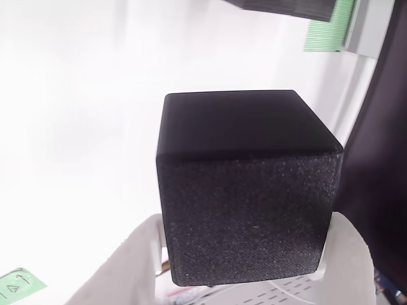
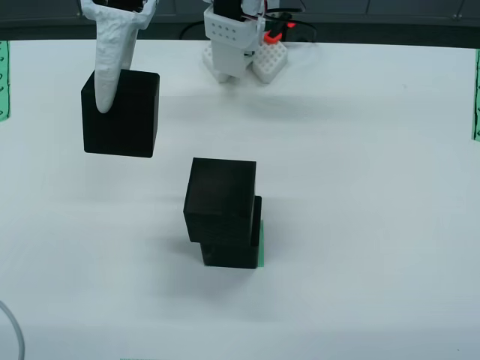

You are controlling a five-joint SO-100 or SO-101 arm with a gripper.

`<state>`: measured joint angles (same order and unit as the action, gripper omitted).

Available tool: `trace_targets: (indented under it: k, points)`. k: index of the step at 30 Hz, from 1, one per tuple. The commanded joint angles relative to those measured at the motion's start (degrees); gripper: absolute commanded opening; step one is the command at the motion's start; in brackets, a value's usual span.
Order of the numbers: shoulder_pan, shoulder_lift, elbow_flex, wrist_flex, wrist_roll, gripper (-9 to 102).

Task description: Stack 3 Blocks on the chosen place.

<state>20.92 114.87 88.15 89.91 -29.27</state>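
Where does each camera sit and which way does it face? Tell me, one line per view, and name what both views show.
View riding on the gripper: sits just behind the fingers, looking along them at the held block over the white table.
View from above: fixed high opposite the arm's base, looking down at the table, two stacked blocks on the green patch, and the gripper.
Shared: the held block, the fingers, the table.

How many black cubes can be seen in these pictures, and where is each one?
3. One cube is held in the gripper, off the table at upper left in the fixed front view. The other two are stacked mid-table: the upper cube on the lower cube.
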Motion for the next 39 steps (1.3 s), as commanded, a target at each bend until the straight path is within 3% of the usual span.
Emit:
trace_targets:
  k: [1,13,39]
  points:
    - [-3.52,0.35,-7.73,0.26,2.2,16]
    - [-16.17,-6.06,-10.63,0.26,12.66,16]
    - [-18.9,-8.61,-6.24,0.26,15.56,16]
